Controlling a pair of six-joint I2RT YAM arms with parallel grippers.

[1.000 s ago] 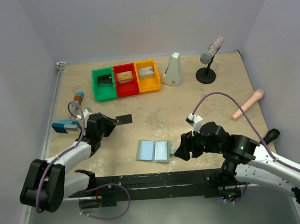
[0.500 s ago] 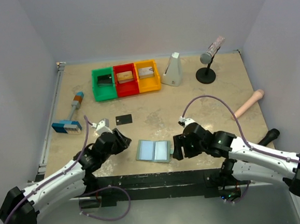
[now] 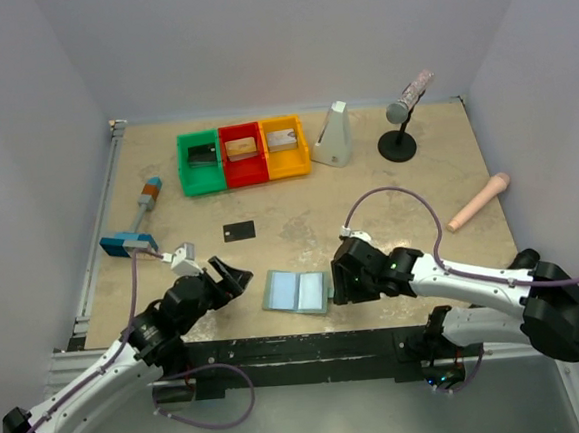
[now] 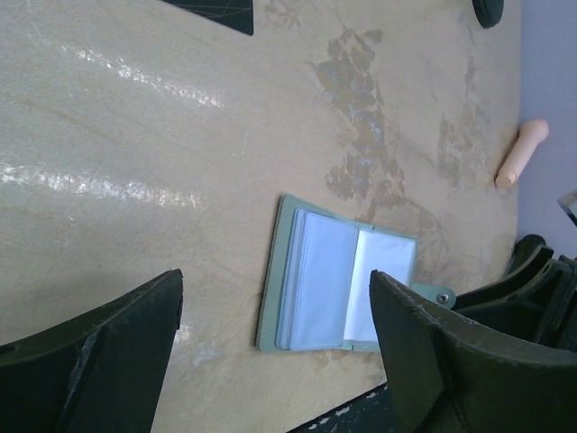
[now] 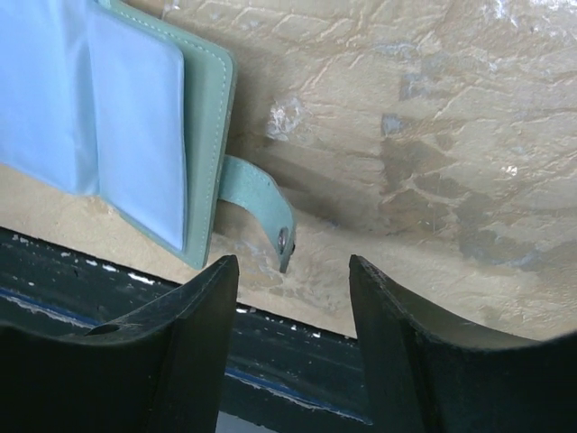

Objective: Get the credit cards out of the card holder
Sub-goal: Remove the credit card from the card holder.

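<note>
both empty and released, left gripper (image 3: pixel 232 279) and right gripper (image 3: pixel 337 285) flank the wallet (image 3: pixel 297 291), lying spread open near the front edge of the table (image 3: pixel 388 199); one black card (image 3: pixel 238 231) lies flat, well apart behind it.

left hand (image 3: pixel 236 276): jaws wide apart, empty; right hand (image 3: pixel 333 285): jaws parted, empty; both low, pointed inward

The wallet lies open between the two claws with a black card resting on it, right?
No: the black card lies on the bare table, apart from the open card holder. The top external view shows it; the rest is right.
</note>
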